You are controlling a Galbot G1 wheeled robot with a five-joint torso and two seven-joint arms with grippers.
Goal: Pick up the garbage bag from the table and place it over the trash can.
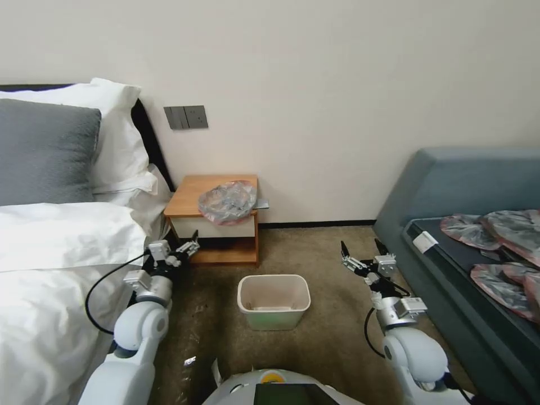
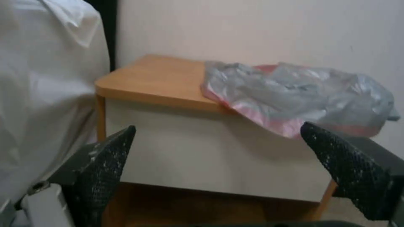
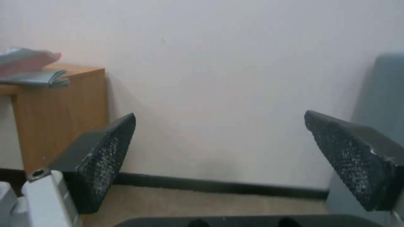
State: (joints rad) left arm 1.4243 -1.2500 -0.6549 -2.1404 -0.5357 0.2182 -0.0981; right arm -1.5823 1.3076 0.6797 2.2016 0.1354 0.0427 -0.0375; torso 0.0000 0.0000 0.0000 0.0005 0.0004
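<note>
The garbage bag (image 1: 228, 201) droops over the table's (image 1: 191, 194) front edge, easy prey for the spread-fingered left gripper (image 1: 190, 246); the right gripper (image 1: 360, 251) waits, fingers apart.

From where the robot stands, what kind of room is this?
Most likely a hotel room or bedroom: a bed with white pillows on the left, a wooden table against the wall with a garbage bag on top, and a sofa on the right.

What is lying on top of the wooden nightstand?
A crumpled garbage bag lies on the right part of the nightstand, its pink rim hanging over the front edge. The left part is bare wood; whatever is under the bag is covered.
</note>
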